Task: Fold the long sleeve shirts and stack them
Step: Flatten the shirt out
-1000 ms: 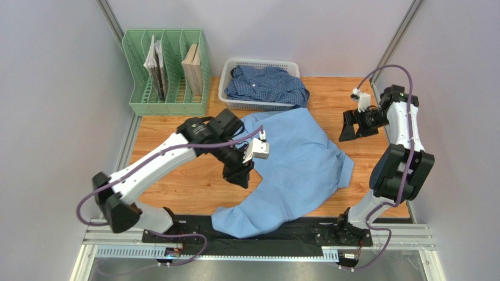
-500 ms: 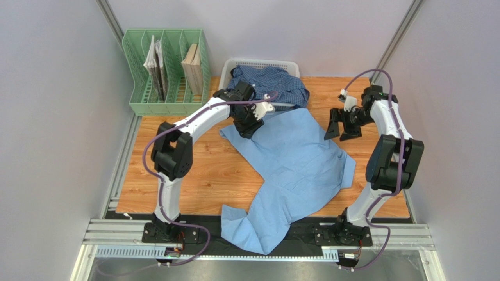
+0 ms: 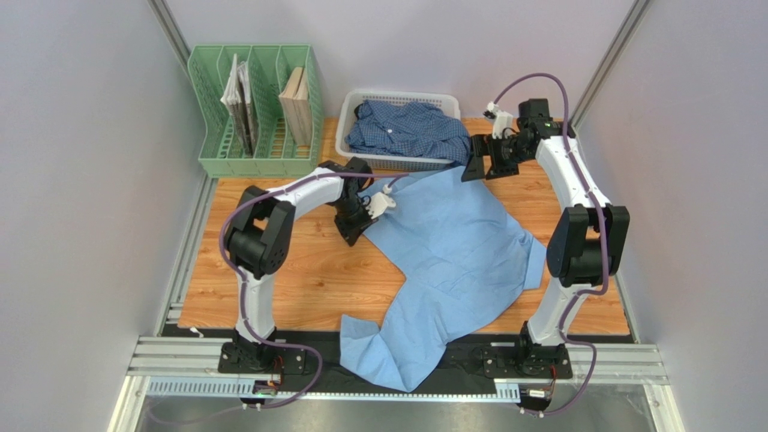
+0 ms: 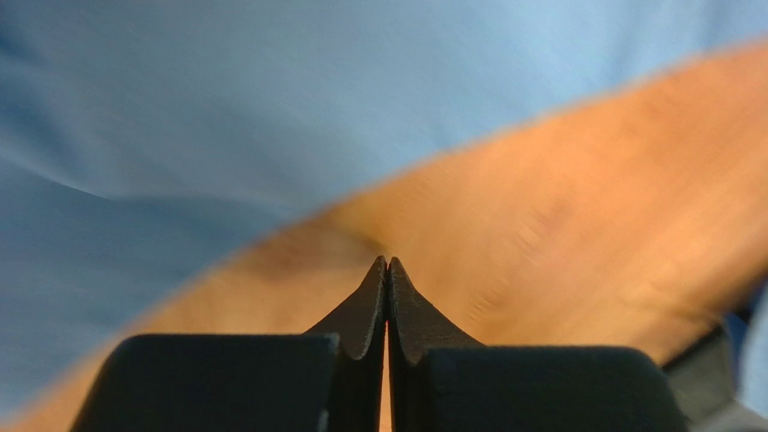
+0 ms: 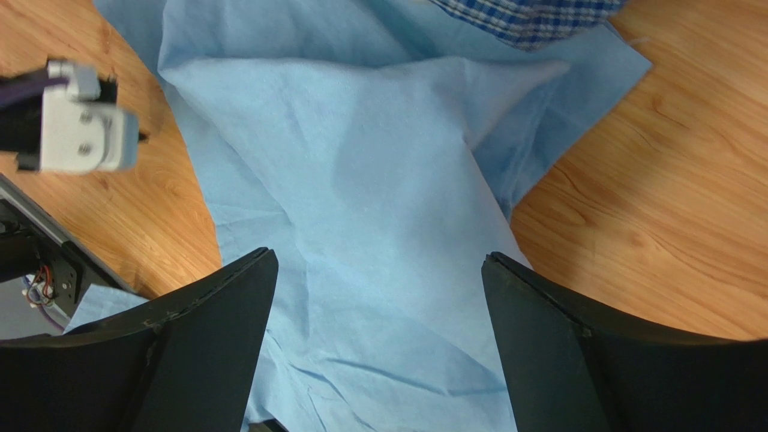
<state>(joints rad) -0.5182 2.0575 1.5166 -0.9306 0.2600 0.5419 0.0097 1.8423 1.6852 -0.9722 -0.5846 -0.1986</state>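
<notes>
The light sky-blue long sleeve shirt lies spread on the wooden table, one sleeve trailing over the near edge. The darker checked shirt is bunched in the white basket. My left gripper is shut with nothing in it, low over bare wood just off the blue shirt's left edge. In the left wrist view its fingertips meet beside the blue cloth. Above the shirt's far right corner by the basket, my right gripper hangs open. In the right wrist view the blue shirt lies between the wide jaws and the checked cloth shows at top.
A green file rack holding books stands at the back left beside the basket. Grey walls close in on both sides. The left arm's white wrist camera appears at the left of the right wrist view. A black strip runs along the near table edge.
The left arm came down low, passing over the blue shirt's left corner, then drew off it and shut. The right arm moved back and left toward the basket.
</notes>
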